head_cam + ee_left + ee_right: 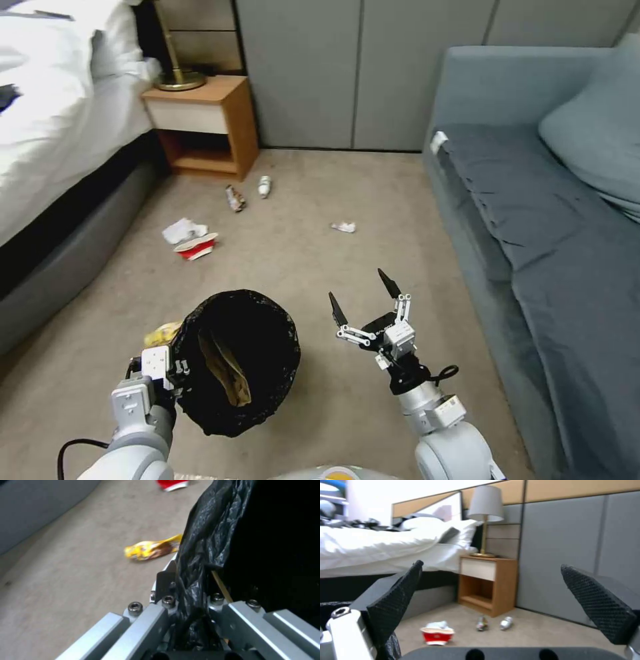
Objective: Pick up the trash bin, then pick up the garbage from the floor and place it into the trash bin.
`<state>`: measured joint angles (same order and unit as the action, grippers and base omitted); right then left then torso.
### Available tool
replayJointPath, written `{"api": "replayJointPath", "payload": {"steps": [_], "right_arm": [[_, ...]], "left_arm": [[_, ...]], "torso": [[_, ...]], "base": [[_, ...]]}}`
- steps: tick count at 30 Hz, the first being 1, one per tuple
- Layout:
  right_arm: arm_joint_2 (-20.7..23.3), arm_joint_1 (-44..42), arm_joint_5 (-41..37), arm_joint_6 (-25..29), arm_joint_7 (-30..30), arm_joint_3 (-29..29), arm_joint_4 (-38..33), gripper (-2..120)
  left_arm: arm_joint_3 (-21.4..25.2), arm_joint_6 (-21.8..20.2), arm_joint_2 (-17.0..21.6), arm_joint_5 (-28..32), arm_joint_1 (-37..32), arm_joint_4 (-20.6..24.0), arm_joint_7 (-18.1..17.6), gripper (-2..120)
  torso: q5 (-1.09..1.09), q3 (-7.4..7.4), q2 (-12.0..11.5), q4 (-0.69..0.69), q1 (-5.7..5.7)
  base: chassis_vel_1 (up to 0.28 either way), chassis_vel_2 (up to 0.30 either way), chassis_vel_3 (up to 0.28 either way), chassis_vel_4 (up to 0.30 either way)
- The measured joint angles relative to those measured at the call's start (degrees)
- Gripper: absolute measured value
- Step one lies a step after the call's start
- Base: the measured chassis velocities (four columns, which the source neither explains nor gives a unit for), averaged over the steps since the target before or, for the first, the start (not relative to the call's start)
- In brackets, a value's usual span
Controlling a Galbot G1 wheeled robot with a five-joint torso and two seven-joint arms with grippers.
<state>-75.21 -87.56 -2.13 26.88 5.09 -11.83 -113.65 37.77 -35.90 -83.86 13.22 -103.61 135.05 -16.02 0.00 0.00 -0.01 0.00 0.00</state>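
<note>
The left gripper point(175, 371) is clamped on the rim of the trash bin point(237, 363), holding it tilted off the carpet point(300, 253) with a tan paper bag point(227, 369) lying inside its black liner. Just to the right of the bin, the right gripper point(363, 293) hangs above the carpet with its fingers spread wide and holding nothing. A yellow wrapper point(151, 549) lies beside the bin's left edge, while beyond the bin, toward the nightstand point(203, 123), lie a red-and-white carton point(196, 247), a white tissue point(181, 230), a bottle, a crumpled snack wrapper and a small white scrap point(343, 227).
</note>
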Motion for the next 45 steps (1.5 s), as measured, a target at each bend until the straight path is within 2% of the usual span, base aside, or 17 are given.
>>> {"api": "replayJointPath", "payload": {"steps": [11, 16, 32, 39, 45], "right_arm": [[0.0, 0.2, 0.0, 0.0, 0.0, 0.0, 0.1, 100], [0.0, 0.1, 0.0, 0.0, 0.0, -0.1, 0.1, 100], [0.8, 2.2, 0.2, -0.5, -0.1, -0.5, 1.0, 100], [3.6, 7.9, -0.9, -5.2, -1.2, 0.2, 2.4, 100], [9.8, 16.8, -3.4, -12.0, -1.0, 1.8, 4.6, 100]], "left_arm": [[0.0, 0.0, 0.0, 0.0, 0.1, 0.0, 0.0, 1], [-0.1, 0.0, 0.0, 0.0, 0.1, 0.0, 0.0, 1], [0.2, 0.0, 0.1, -0.1, -0.1, 0.1, 0.1, 1], [0.4, 0.1, 0.1, -0.1, -0.1, 0.2, 0.1, 1], [0.6, 0.1, -0.1, -0.2, -0.1, 0.2, 0.1, 1]], "torso": [[0.00, 0.00, 0.0, 0.03, 0.00], [0.00, 0.00, 0.0, -0.02, 0.00], [0.00, 0.00, 0.0, 0.00, 0.00], [0.01, 0.00, 0.0, 0.00, 0.00], [0.00, 0.00, 0.0, 0.00, 0.00]], "base": [[0.110, 0.118, 0.115, 0.105], [0.000, 0.000, 0.000, 0.000], [0.000, 0.000, 0.000, 0.000], [0.000, 0.000, 0.000, 0.000], [0.000, 0.000, 0.000, 0.000]]}}
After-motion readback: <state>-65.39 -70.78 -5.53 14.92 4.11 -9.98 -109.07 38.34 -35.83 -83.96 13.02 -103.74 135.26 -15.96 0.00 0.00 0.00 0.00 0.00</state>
